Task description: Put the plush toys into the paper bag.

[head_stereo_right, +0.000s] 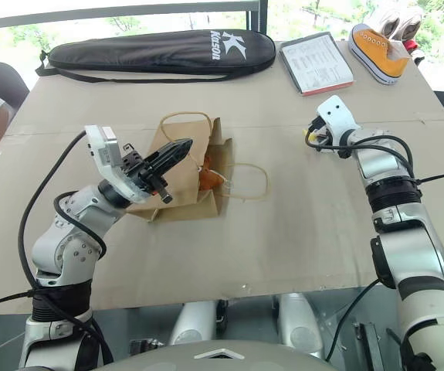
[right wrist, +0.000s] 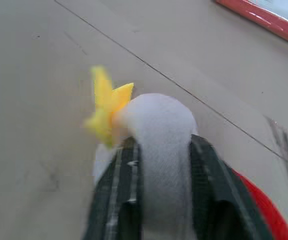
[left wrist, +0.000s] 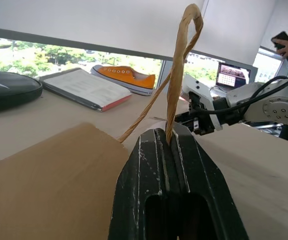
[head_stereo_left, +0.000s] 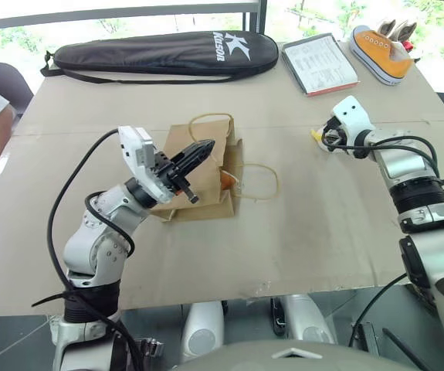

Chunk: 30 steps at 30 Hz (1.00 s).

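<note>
On the desk, our left pincer pinches the paper bag handle — at 3 o'clock, our right pincer clamps the white plush toy.

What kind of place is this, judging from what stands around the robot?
Probably an office or lab room beside large windows, not a home. A cardboard-covered table holds test props; trees show behind the window glass; a laptop screen glows in the background.
</note>
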Each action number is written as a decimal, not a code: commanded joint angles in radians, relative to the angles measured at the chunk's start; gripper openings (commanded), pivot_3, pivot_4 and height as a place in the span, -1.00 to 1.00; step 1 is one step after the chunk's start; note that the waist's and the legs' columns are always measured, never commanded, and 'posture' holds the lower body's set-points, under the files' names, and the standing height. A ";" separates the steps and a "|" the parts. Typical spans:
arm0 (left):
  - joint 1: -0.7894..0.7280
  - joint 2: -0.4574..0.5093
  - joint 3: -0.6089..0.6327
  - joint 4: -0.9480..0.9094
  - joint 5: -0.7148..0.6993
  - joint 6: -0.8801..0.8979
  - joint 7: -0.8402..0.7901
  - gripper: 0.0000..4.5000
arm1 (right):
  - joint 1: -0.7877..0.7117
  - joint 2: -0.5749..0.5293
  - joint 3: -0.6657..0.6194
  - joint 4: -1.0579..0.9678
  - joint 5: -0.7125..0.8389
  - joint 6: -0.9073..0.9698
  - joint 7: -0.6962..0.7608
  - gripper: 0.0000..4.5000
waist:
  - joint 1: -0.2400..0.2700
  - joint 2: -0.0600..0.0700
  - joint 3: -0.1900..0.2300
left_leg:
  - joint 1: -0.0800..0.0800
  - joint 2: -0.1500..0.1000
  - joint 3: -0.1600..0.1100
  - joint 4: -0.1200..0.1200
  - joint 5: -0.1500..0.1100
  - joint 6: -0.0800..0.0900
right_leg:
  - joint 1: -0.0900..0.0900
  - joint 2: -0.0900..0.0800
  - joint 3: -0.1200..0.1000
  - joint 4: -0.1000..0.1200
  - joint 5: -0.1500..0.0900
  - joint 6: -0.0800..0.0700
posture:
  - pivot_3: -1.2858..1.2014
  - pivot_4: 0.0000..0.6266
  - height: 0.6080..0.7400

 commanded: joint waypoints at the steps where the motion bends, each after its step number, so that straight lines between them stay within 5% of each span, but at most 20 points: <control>1: 0.006 -0.005 0.015 -0.050 -0.010 -0.019 0.013 -1.00 | 0.052 -0.014 -0.063 -0.120 0.068 -0.053 0.067 -0.98 | 0.001 0.000 0.000 | 0.000 0.000 0.000 0.000 0.000 0.000 | 0.000 0.000 0.000 0.000 0.000 0.000 | 0.03 -0.52 1.00; 6: 0.000 -0.015 0.017 -0.065 -0.048 0.006 0.018 -1.00 | 0.188 0.007 -0.103 -0.528 0.289 -0.116 0.288 -0.98 | 0.001 0.001 0.001 | 0.000 0.000 0.000 0.000 0.000 0.000 | 0.000 0.000 0.000 0.000 0.000 0.000 | 0.03 -0.52 1.00; 10: -0.043 -0.025 0.010 -0.062 -0.090 0.032 0.018 -1.00 | 0.224 0.116 0.040 -0.692 0.280 -0.152 0.312 -0.98 | -0.014 0.001 0.001 | 0.001 0.003 -0.002 -0.002 0.000 0.000 | -0.001 0.003 0.000 0.002 0.000 0.001 | 0.03 -0.52 1.00; 16: -0.097 -0.050 -0.027 -0.060 -0.109 0.063 0.024 -1.00 | 0.137 0.279 0.250 -0.423 0.147 -0.429 0.374 -0.98 | -0.004 0.001 0.001 | 0.000 0.003 -0.002 0.000 0.000 0.000 | 0.000 0.003 -0.001 0.001 0.000 0.000 | 0.03 -0.52 1.00; 25: -0.052 -0.069 -0.053 -0.097 -0.089 0.057 0.036 -1.00 | -0.005 0.435 0.285 0.017 0.090 -0.743 0.484 -0.98 | 0.001 0.001 0.001 | 0.000 0.003 -0.002 0.001 0.000 0.000 | 0.000 0.003 -0.002 0.001 0.000 0.000 | 0.03 -0.52 1.00; 30: 0.009 -0.058 -0.021 -0.135 -0.092 0.048 0.058 -1.00 | -0.024 0.428 0.235 0.155 0.021 -0.873 0.347 -0.16 | -0.001 0.001 0.001 | 0.001 0.003 -0.002 0.000 0.000 0.000 | 0.000 0.003 -0.002 0.002 0.000 0.000 | 0.03 -0.52 1.00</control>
